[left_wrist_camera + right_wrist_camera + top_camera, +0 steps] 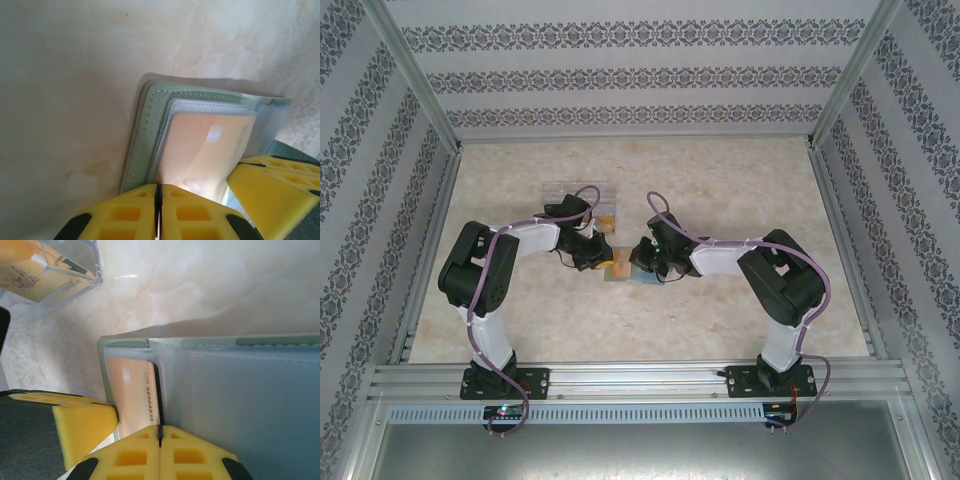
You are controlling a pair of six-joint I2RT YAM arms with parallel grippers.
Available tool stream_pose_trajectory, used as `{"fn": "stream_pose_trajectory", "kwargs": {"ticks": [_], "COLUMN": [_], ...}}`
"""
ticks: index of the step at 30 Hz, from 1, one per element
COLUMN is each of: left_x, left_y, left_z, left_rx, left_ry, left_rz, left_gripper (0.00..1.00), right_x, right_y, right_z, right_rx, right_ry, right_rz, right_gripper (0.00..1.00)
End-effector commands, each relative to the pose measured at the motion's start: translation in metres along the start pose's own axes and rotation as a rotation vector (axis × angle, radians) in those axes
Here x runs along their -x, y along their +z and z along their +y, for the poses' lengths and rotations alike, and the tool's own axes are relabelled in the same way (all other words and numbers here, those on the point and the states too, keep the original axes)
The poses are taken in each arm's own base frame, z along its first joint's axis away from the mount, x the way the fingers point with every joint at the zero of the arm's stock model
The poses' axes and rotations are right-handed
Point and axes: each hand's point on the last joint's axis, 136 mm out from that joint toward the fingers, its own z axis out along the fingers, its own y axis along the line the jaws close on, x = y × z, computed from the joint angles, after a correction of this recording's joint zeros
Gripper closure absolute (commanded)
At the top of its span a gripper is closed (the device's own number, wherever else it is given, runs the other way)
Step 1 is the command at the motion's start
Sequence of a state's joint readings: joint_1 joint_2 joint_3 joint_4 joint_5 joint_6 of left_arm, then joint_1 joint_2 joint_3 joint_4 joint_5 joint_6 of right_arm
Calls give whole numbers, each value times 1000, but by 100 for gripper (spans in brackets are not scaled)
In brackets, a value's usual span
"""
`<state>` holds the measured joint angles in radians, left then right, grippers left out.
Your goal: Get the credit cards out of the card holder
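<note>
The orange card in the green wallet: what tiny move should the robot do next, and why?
Probably a slow, short pull with the right claw, straight back away from the card holder, while the left claw pins it down. Both claws look shut at the holder, and the orange card lies tucked inside, not yet out.

Card holder (150, 125) lies on the table (740, 200) — a card (205, 150) in its pocket, tray (95, 265) behind it.

Left arm (525, 240) and right arm (725, 258) meet at the card holder (625, 276).
</note>
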<state>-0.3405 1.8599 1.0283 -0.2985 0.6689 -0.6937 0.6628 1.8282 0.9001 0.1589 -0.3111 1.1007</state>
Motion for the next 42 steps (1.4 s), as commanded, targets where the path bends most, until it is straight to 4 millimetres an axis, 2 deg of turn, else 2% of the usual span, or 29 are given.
{"fn": "stream_pose_trajectory", "kwargs": {"ticks": [1, 5, 8, 11, 17, 23, 29, 36, 39, 42], "left_x": [-20, -19, -18, -19, -20, -22, -23, -23, -23, -23], "left_y": [7, 4, 3, 4, 8, 11, 12, 12, 12, 12], "left_z": [35, 33, 30, 30, 35, 38, 40, 40, 40, 40], "left_rx": [137, 132, 125, 122, 133, 139, 143, 143, 143, 144], "left_ry": [-64, -61, -56, -55, -64, -69, -70, -69, -69, -67], "left_rz": [31, 25, 21, 26, 39, 48, 53, 53, 53, 53], "left_gripper": [87, 85, 85, 88, 90, 92, 92, 93, 93, 93], "right_x": [5, 9, 10, 9, 1, -1, -4, -2, 2, 1], "right_y": [-9, -15, -17, -15, -11, -6, -3, -4, -9, -10], "right_z": [-15, -27, -28, -21, 6, 4, 11, 9, 7, 11], "right_rx": [-36, -56, -57, -29, 38, 30, 41, 12, -19, -21], "right_ry": [3, 23, 24, 10, -62, -57, -82, -94, -113, -138], "right_rz": [-35, -53, -62, -49, 0, 19, 36, 25, -3, 15], "right_gripper": [100, 100, 100, 99, 87, 84, 84, 82, 81, 80]}}
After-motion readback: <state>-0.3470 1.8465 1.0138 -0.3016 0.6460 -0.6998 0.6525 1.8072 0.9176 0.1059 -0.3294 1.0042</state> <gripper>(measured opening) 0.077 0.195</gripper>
